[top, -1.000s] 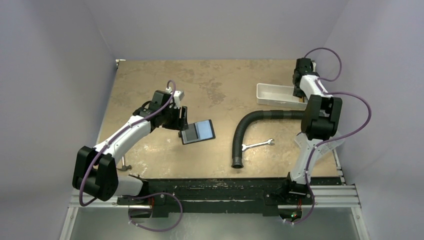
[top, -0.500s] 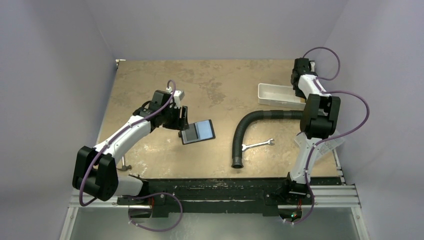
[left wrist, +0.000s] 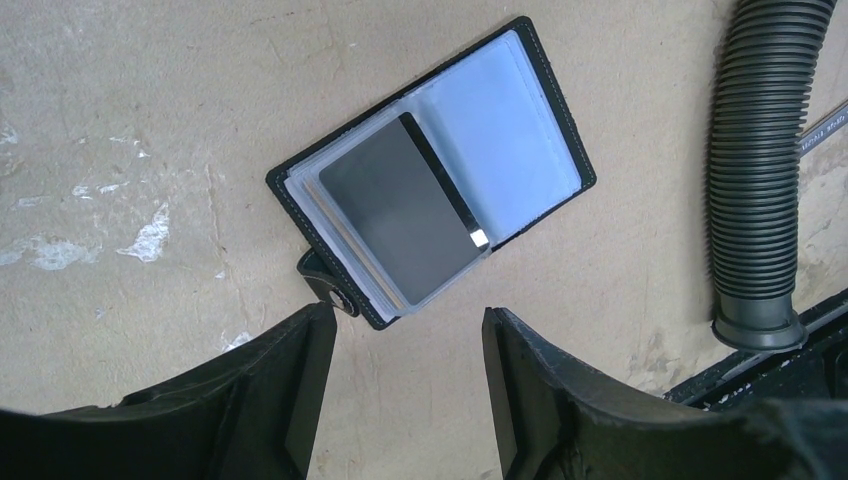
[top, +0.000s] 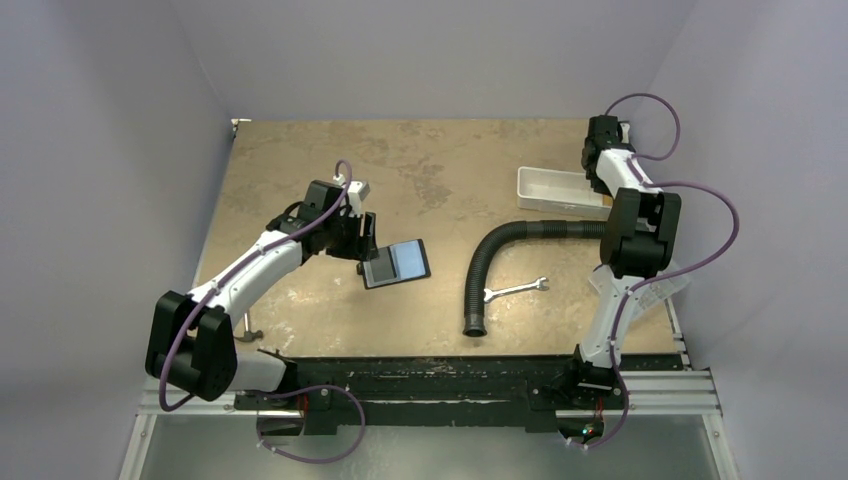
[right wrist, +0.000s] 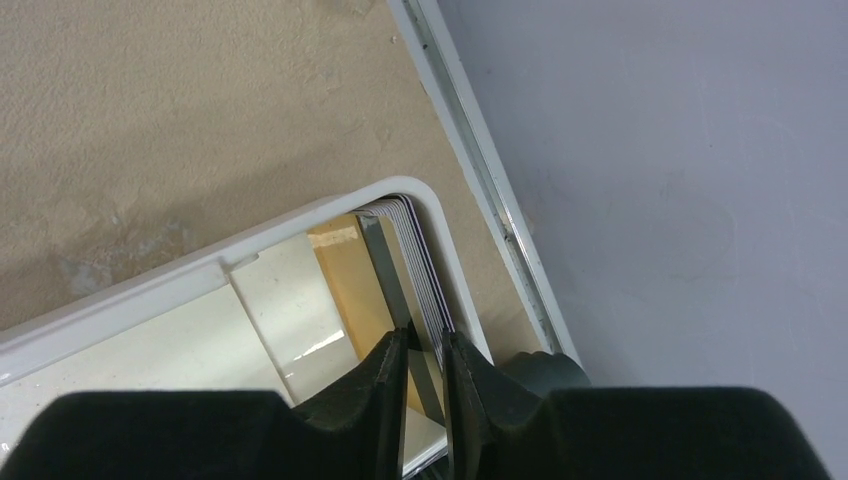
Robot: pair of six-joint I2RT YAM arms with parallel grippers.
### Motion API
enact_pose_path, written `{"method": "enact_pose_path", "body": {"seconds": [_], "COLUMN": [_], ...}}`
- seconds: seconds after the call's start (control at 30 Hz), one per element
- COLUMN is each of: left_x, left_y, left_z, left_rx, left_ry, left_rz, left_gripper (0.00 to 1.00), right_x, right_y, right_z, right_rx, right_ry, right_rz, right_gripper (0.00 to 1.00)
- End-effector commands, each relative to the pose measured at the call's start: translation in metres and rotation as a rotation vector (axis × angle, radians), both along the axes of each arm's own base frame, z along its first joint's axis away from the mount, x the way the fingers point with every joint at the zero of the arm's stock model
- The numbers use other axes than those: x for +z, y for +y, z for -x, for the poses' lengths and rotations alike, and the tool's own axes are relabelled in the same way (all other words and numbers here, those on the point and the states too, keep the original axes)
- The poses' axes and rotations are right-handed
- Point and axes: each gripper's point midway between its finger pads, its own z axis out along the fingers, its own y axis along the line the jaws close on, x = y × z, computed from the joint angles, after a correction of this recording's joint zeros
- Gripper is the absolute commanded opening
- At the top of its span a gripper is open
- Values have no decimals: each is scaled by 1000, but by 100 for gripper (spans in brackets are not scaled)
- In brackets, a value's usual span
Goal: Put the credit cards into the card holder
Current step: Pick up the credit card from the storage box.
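The left gripper (left wrist: 408,320) hangs just above the card holder (left wrist: 500,110), jaws spread wide and empty, exactly where it was a second ago. The holder lies open and flat on the mottled tan tabletop (right wrist: 150,100). It is black, stitched along its rim, with clear glossy plastic sleeves inside. A matte grey card (left wrist: 400,215) with a pale strip along one edge sits on the near sleeves; the far pocket looks bare. A small snap tab (left wrist: 335,290) pokes out at the near corner.

Right of centre lie a ribbed black hose (left wrist: 760,170), curved like a hook, and a thin silver wrench (top: 515,289); neither has moved.

The change is on the right. Over the last second the right gripper (right wrist: 425,345) has drawn its jaws in from fairly wide to a narrow slit. It is still closing on the credit cards (right wrist: 425,270) that stand on edge against the end wall of the smooth white tray (right wrist: 120,305), by the table's right edge. The tray has also slid slightly rightward. A tan card (right wrist: 345,270) leans just outside the fingers. How many of the thin, pale-edged cards will be caught I cannot make out.

I judge that the pick is just being secured. The lift and the carry across to the waiting holder are yet to come.
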Motion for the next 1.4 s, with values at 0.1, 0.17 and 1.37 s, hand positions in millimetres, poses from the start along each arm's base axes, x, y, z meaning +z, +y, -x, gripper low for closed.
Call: {"method": "enact_pose_path", "body": {"seconds": [0.1, 0.17, 1.37], "left_x": [3, 3, 3], "left_y": [-5, -5, -4], "left_z": [-3, -4, -4], "left_rx": [-30, -30, -25], "left_ry": [-23, -26, -27], "left_rz": [19, 20, 17], "left_gripper": [59, 60, 61], "right_x": [59, 63, 120], "right_y": [-4, -3, 62], "right_z": [-6, -7, -3], "right_rx": [-12, -10, 116], "right_ry": [-118, -125, -398], "right_rz": [64, 65, -265], "right_gripper": [22, 22, 0]}}
